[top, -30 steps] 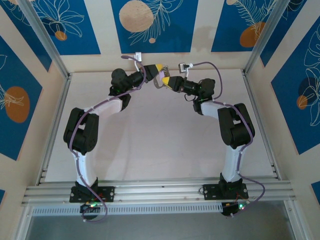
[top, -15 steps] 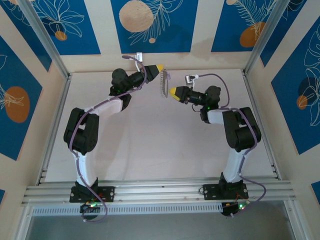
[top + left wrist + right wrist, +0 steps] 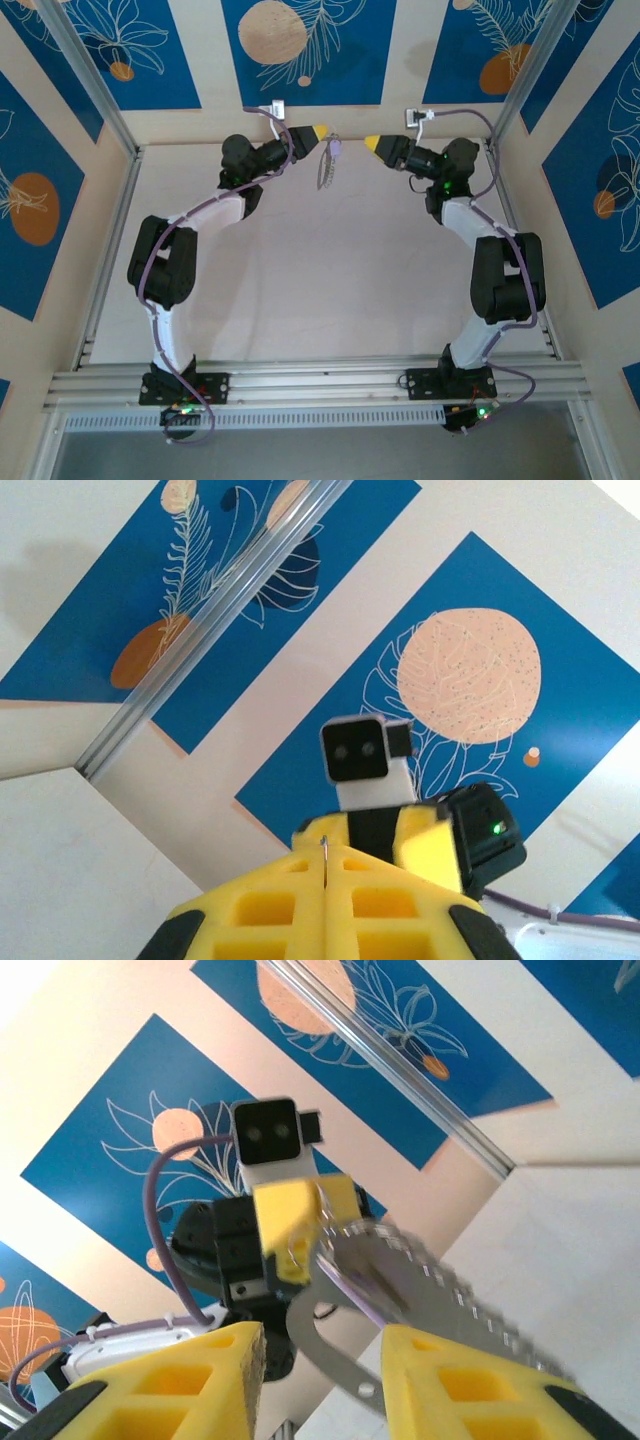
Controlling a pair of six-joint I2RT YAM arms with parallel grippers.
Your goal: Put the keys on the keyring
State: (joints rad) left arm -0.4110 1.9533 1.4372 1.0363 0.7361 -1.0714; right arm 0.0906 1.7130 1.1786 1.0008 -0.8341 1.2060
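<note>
left fingers [image 3: 318, 132] pressed together on the top of the keyring [image 3: 324, 170]; left wrist view shows the thin wire pinched edge-on in the seam between them; ring hangs free below, above the far end of the worktop [image 3: 300, 290], not touching it; held up that way, I'd say, so the loop is open to a side approach and the silvery coil dangles out of the way; lilac-headed key [image 3: 337, 150] sits at the ring's upper right, right against the loop; looks threaded on, can't confirm from these views; right fingers [image 3: 372, 143] spread, nothing between them; level with the ring, near it on its right, clear gap between; right wrist view faces the ring and the left fingers head-on, so that arm is lined up on it; my read: key hangs off the ring, not off the right fingers, so threading looks done or close; risk: key only resting on the wire
</note>
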